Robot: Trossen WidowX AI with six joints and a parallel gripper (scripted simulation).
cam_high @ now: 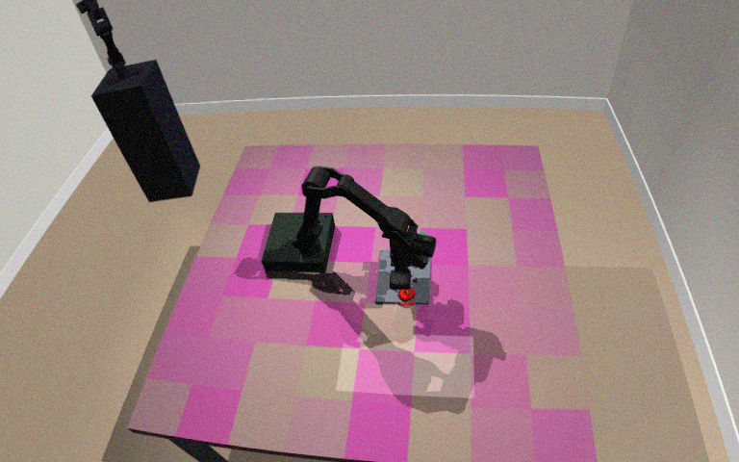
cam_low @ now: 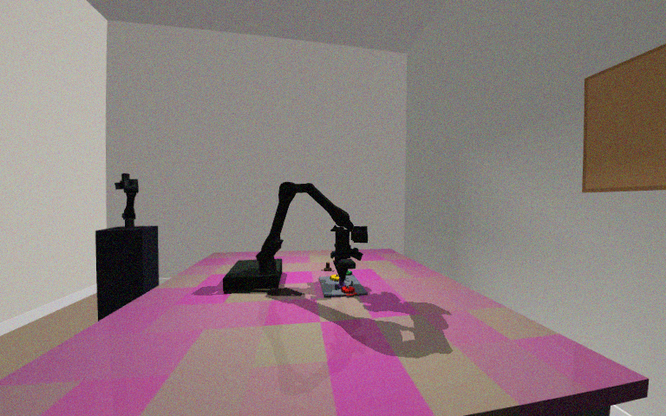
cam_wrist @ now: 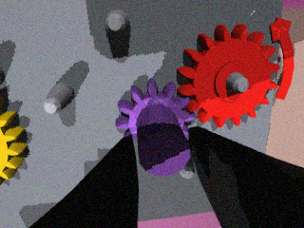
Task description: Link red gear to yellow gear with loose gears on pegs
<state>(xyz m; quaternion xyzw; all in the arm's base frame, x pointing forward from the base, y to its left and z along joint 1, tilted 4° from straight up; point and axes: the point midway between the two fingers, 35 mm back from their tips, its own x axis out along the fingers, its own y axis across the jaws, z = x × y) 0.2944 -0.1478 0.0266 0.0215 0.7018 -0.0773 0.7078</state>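
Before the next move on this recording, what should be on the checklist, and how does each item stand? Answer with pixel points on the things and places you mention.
1. Purple gear [cam_low: 339, 286] [cam_wrist: 152, 102] beside the red gear [cam_high: 406, 295] [cam_low: 348, 290] [cam_wrist: 206, 78]: ok.
2. Purple gear seated flat: cannot tell; its peg is hidden.
3. Purple gear free of the gripper [cam_high: 400, 283] [cam_low: 342, 284] [cam_wrist: 161, 134]: cannot tell; the fingers flank its knob closely.
4. Chain reaches the yellow gear [cam_low: 335, 277] [cam_wrist: 7, 147]: not ok; a gap remains.
5. An empty peg [cam_wrist: 58, 97] between purple and yellow gears: ok.
6. Gripper away from the board [cam_high: 384, 296] [cam_low: 326, 296] [cam_wrist: 104, 135]: not ok.
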